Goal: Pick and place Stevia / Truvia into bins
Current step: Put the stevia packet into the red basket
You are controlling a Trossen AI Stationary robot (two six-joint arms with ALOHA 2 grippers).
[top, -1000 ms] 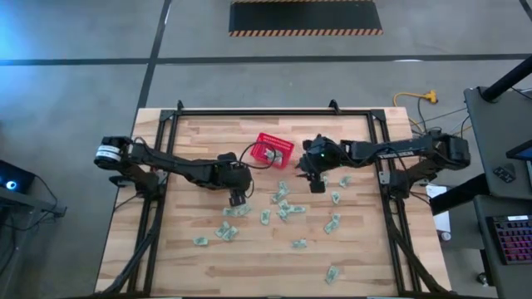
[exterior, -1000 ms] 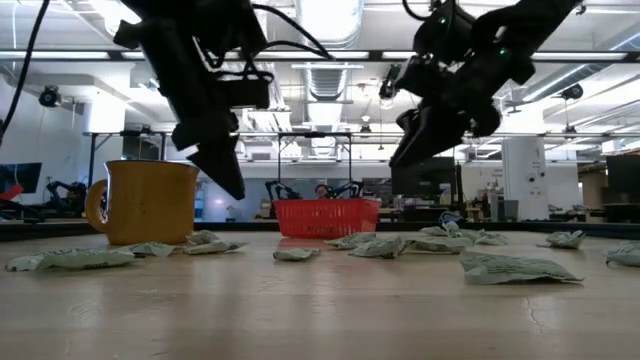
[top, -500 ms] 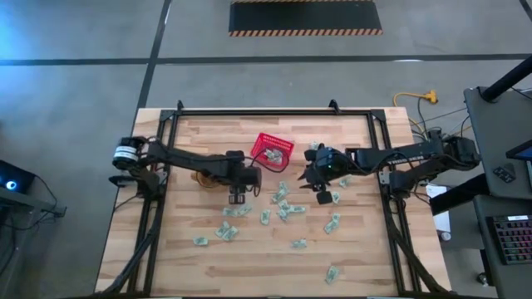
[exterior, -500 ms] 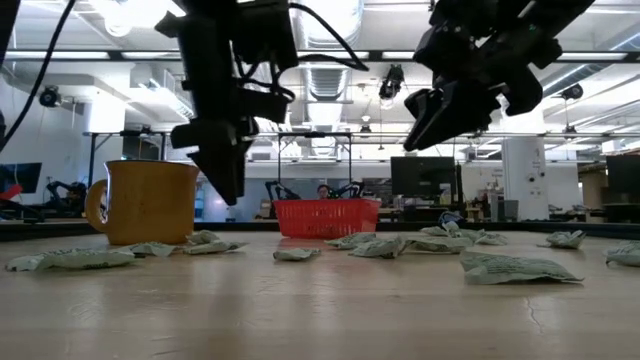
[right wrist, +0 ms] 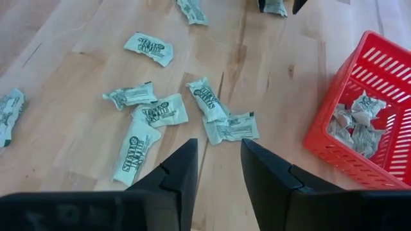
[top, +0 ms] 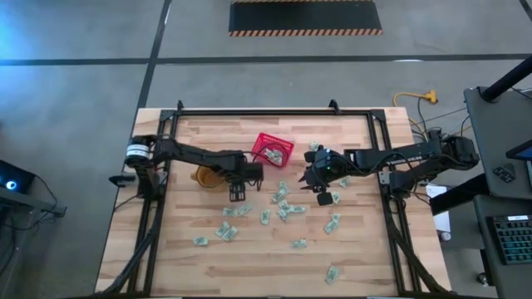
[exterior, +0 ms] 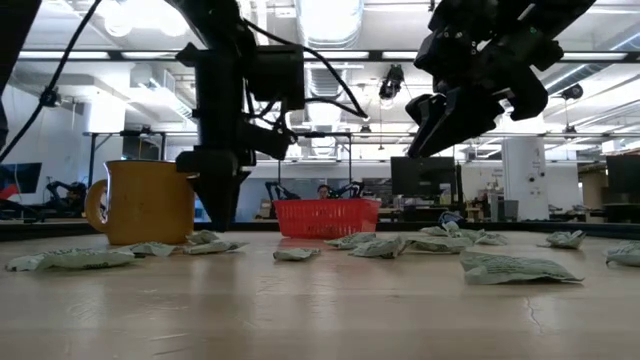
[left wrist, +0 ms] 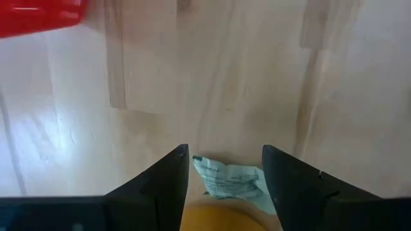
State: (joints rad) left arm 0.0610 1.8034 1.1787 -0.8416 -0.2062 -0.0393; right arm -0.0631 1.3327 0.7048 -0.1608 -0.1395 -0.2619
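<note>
Red basket (top: 273, 150) on table (top: 357, 249), long axis running ten to four o'clock; left pincer (left wrist: 225, 168) and right pincer (right wrist: 218, 160) both apart, empty.

Two slim black jointed arms are seen, looped with black cables; a silver ring is carried near the left arm's base.

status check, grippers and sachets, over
Left gripper open over one sachet. Right gripper open, empty, above loose sachets. Red basket holds some. Nothing blocking.

Lighting: bright, even, overhead.
Ceiling lights (exterior: 325, 15) glare; arms silhouetted; table (left wrist: 212, 83) sheen; red basket (left wrist: 38, 14) blurred.
</note>
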